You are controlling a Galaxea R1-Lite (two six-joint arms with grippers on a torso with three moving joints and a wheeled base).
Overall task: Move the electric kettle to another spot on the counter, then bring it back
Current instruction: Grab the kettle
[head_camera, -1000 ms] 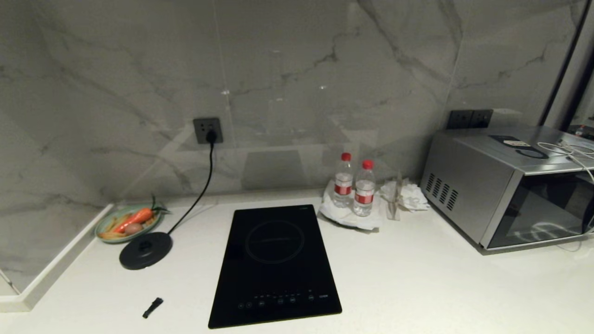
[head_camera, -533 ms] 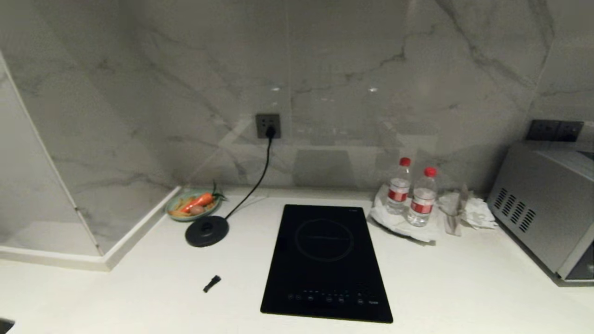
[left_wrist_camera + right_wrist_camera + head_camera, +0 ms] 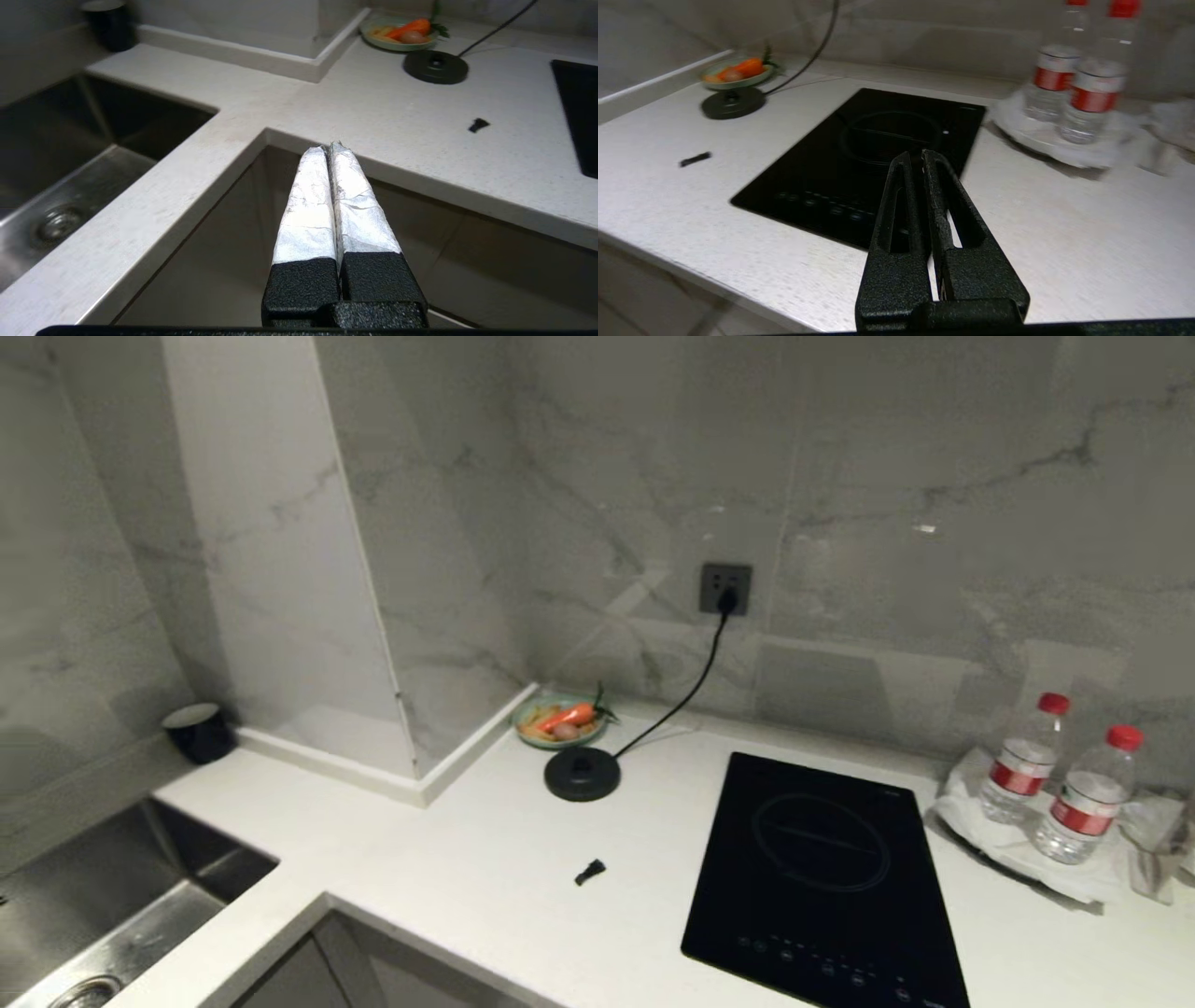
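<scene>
1. Your left gripper (image 3: 329, 147) and right gripper (image 3: 915, 158) are both pressed closed, holding nothing, at the counter's (image 3: 485, 859) front edge.
2. Left of the cooktop (image 3: 822, 868) lies a small black piece (image 3: 589, 872).
3. Beyond it sits the bare kettle base (image 3: 583, 774), then a vegetable plate (image 3: 560, 721).
4. You have no kettle in view.

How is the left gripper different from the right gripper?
The left gripper has its fingers wrapped in crinkly silver covering; the right gripper is bare black with long slots. The left gripper hangs before the counter edge by the sink; the right gripper is in front of the cooktop. Both are shut and hold nothing.
</scene>
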